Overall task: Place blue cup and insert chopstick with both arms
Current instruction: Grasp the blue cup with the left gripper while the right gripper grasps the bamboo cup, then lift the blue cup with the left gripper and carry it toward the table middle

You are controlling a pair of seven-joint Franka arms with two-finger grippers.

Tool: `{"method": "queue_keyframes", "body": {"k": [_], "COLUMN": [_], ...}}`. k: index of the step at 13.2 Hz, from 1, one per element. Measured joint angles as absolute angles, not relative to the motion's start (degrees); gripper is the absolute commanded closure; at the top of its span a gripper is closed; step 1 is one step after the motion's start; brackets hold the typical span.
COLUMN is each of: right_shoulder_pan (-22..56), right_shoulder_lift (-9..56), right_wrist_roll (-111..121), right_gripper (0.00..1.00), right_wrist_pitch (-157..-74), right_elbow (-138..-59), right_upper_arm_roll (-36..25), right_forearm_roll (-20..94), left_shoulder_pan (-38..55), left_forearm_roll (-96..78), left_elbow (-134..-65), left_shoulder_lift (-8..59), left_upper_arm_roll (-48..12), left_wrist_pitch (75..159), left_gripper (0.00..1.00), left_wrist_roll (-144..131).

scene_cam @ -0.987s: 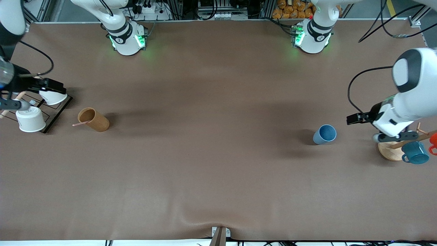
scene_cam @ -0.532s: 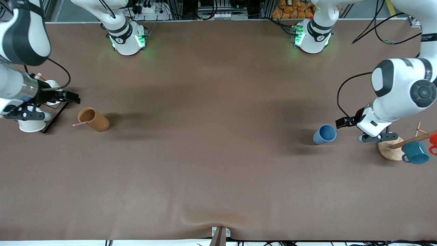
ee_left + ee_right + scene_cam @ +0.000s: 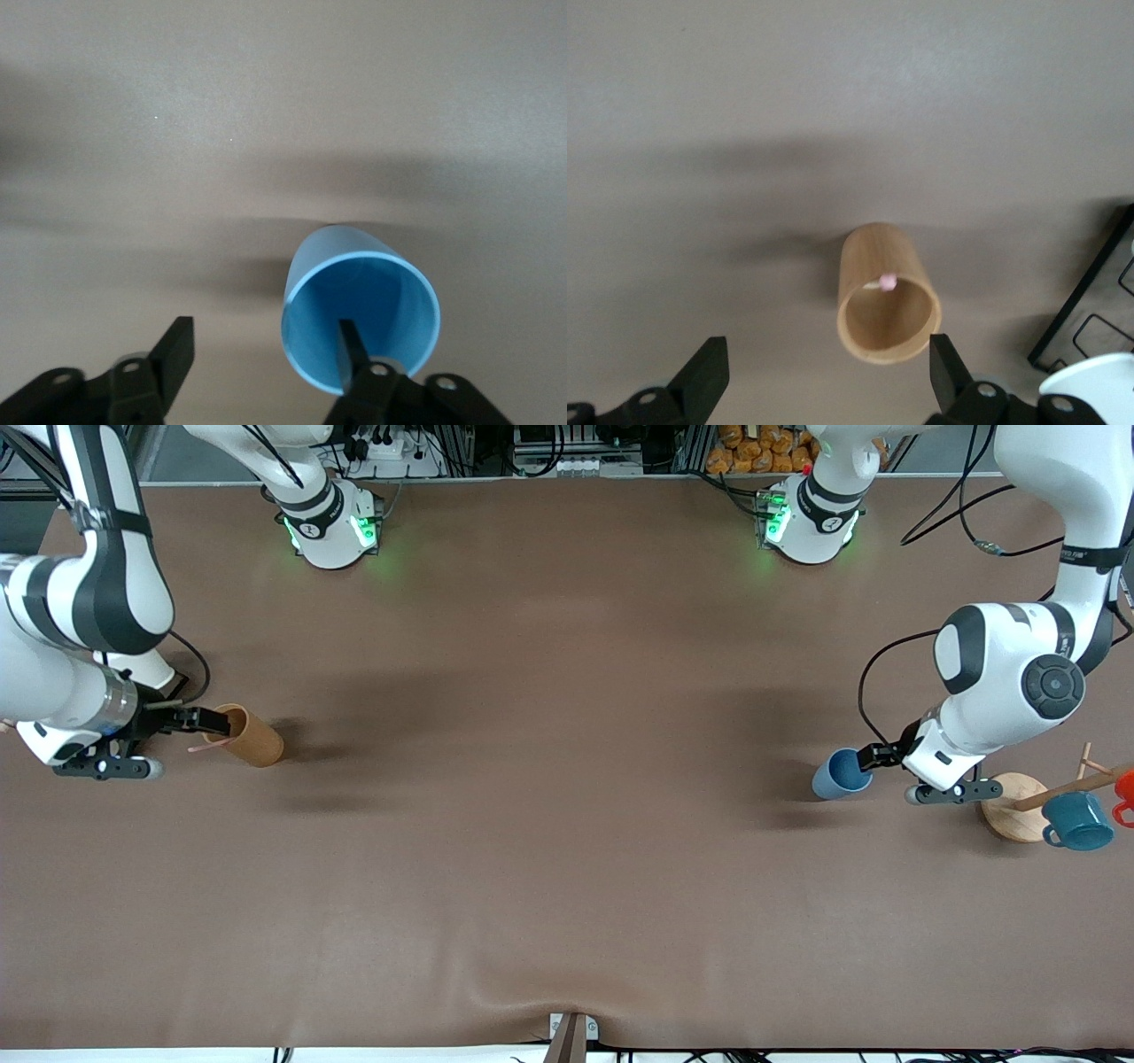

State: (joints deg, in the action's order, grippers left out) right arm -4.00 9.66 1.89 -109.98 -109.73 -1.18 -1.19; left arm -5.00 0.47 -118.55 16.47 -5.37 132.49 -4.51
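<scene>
Desk [image 3: 567, 824]: carrying both cups, standing upright near opposite ends.
Brown cup [image 3: 244, 735]: holding the chopstick [image 3: 202, 748], whose tip is poking out; my right hand [image 3: 211, 722], fingers apart, is lining up at its mouth.
Blue cup [image 3: 837, 775]: my left hand [image 3: 266, 350] is open, one finger inside the rim.
Handling: looking light, stiff, slick; I'm closing on the wall.

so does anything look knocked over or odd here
Nothing spilled. The brown cup and blue cup seem upright. The chopstick leans out over the brown cup's rim. Left gripper, open, has one finger inside the blue cup; right gripper is open above the brown cup.
</scene>
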Motion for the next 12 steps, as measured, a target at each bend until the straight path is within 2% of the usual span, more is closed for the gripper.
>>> {"method": "queue_keyframes", "body": {"k": [3, 5, 7, 12], "right_shoulder_pan": [-5.3, -5.7, -5.7, -5.7], "right_shoulder_lift": [12.1, 13.5, 14.9, 17.5], "right_wrist_roll": [1.9, 2.0, 1.9, 1.9], "right_gripper": [0.0, 0.0, 0.0, 0.0], "right_wrist_pitch": [-110.5, -110.5, -110.5, -110.4], "right_elbow": [-107.8, -106.8, -106.2, -106.0], "right_upper_arm_roll": [-1.2, -1.2, -1.2, -1.1], "right_forearm_roll": [-2.6, -2.6, -2.6, -2.6], "left_shoulder_pan": [-5.0, -5.0, -5.0, -4.8], "left_forearm_roll": [0.5, 0.5, 0.5, 0.5], "left_elbow": [-118.6, -118.6, -118.6, -118.0], "left_shoulder_lift": [17.9, 18.7, 19.2, 18.0], "left_upper_arm_roll": [-5.4, -5.4, -5.4, -8.4], "left_wrist_pitch": [133.5, 133.7, 133.9, 132.1], "left_gripper": [0.54, 0.8, 1.0, 1.0], "left_wrist_roll": [-4.5, -4.5, -4.5, -3.9]}}
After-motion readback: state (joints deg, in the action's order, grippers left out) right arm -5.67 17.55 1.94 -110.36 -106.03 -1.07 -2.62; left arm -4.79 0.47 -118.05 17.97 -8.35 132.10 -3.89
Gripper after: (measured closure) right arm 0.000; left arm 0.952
